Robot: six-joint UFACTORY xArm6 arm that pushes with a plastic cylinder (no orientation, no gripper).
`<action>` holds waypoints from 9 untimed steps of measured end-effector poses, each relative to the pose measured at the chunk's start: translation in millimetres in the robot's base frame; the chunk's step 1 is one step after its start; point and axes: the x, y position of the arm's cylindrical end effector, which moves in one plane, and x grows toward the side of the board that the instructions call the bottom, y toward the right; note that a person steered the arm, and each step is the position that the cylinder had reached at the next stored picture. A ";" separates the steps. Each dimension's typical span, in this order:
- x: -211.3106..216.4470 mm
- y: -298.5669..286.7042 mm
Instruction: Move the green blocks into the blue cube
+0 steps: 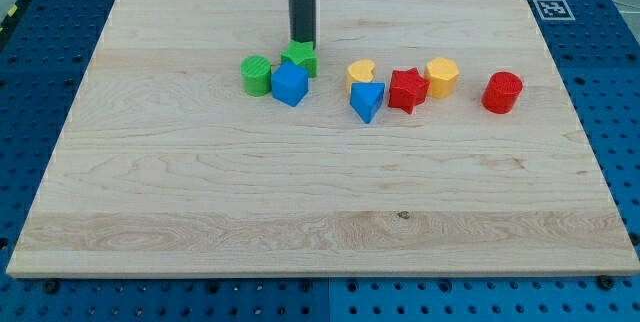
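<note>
A blue cube sits left of the board's centre, toward the view's top. A green cylinder touches its left side. A green star-shaped block touches its upper right corner. My tip stands at the top edge of the green star block, just above it in the view, and seems to touch it. The dark rod rises straight up out of the frame.
To the right lie a yellow heart-like block, a blue triangular block, a red star block, a yellow hexagonal block and a red cylinder. The wooden board rests on a blue pegged table.
</note>
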 end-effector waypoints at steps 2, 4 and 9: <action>8.6 -1.0; 5.6 -21.4; 38.8 -7.6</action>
